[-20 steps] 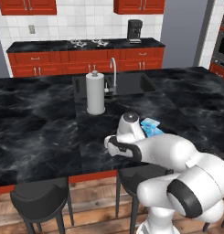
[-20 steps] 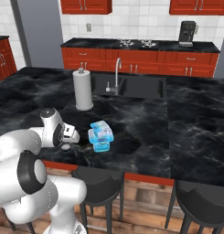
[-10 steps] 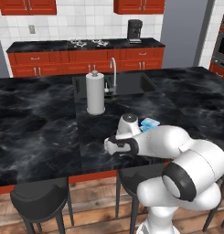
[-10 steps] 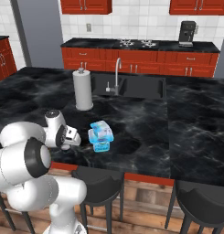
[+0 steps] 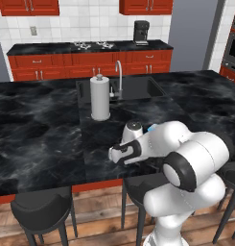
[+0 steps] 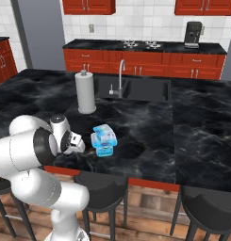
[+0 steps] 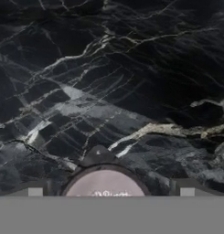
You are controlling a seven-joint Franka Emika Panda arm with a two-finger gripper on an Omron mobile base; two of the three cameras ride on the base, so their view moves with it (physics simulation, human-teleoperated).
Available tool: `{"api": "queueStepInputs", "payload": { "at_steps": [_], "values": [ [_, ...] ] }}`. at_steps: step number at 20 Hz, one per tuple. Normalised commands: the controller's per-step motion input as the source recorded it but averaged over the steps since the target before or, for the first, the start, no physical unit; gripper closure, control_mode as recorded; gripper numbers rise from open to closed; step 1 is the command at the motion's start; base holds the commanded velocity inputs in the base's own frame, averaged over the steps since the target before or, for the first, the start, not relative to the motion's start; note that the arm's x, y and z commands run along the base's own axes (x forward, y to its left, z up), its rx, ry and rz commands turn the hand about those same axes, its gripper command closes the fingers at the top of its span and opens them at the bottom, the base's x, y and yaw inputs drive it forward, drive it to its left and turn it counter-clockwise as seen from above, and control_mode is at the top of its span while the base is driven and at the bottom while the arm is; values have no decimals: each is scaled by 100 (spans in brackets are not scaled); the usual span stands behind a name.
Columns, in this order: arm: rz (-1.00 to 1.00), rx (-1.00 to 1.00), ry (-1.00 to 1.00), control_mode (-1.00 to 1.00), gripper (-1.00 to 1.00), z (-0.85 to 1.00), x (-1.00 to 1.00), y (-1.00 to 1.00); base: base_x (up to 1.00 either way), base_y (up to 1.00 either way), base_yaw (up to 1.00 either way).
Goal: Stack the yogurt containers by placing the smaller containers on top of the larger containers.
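1. The robot's elbow has swung up and in toward the counter [image 5: 37, 144] over the last second. The hand has stayed low at the near edge, shifting only slightly. The yogurt containers and the paper-towel roll sit where they were.
2. The end effector [image 6: 77, 142] hovers just above the black marble, close to the near edge of the island. Its jaws are spread wide and are closed on nothing.
3. The light-blue yogurt containers [image 6: 104, 139] stand together on the counter just right of the end effector in the right base view, apart from it. A pale lid shows on top and a darker blue base below. At this size, the small cup cannot be told apart from the larger tub, nor can it be seen whether one rests on the other.
4. From the left base camera, only a blue sliver of the containers shows behind the white forearm.
5. In the hand view, a yogurt container with a round pinkish-grey lid stands on the marble at the bottom of the frame, roughly centred under the open jaws.
6. A tall white paper-towel roll [image 6: 85, 92] stands upright farther back, left of the sink [image 6: 136, 89] and its curved faucet [image 6: 120, 75], well apart from the containers.
7. Dark bar stools [image 6: 105, 186] line the near side of the island. Red cabinets [image 6: 145, 66] and a coffee machine [image 6: 194, 34] run along the far wall.
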Motion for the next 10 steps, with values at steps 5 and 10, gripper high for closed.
{"api": "queueStepInputs", "payload": {
  "at_steps": [5,10],
  "values": [
    [-2,0,0,-100,-100,-13,10,1,0,0,0],
    [-1,0,0,-100,-100,-11,3,0,0,0,0]
  ]
}}
